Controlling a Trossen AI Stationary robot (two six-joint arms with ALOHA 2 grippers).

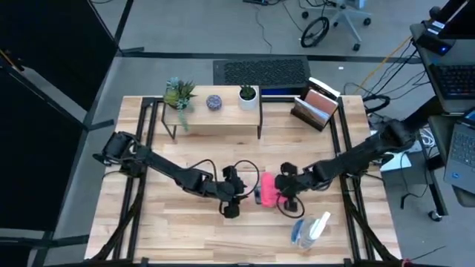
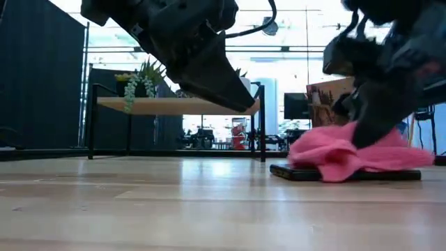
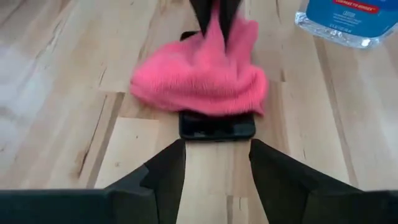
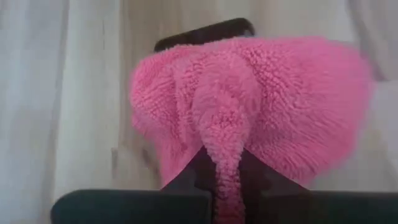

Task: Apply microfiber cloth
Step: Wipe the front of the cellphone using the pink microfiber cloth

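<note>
Wooden bench (image 1: 185, 222) carries everything you need to watch, so start wide: both arms reach in toward its centre, the left arm from nine o'clock and the right arm from three o'clock. Your spray bottle (image 1: 308, 231) with blue liquid lies near five o'clock of the work, close to the right arm's sweep. At the centre, the microfiber cloth (image 2: 348, 155) sits bunched on top of the black smartphone (image 2: 306, 172), covering most of it and leaving one end bare. Your right tool (image 4: 227, 180) is clamped on a pinched fold of the cloth, while the left tool (image 3: 217, 171) hovers spread wide just beside the phone's bare end, gripping nothing. My worry is that the phone is unpinned: dragging the cloth could slide it across the bench, and a wide stroke might knock the bottle.
</note>
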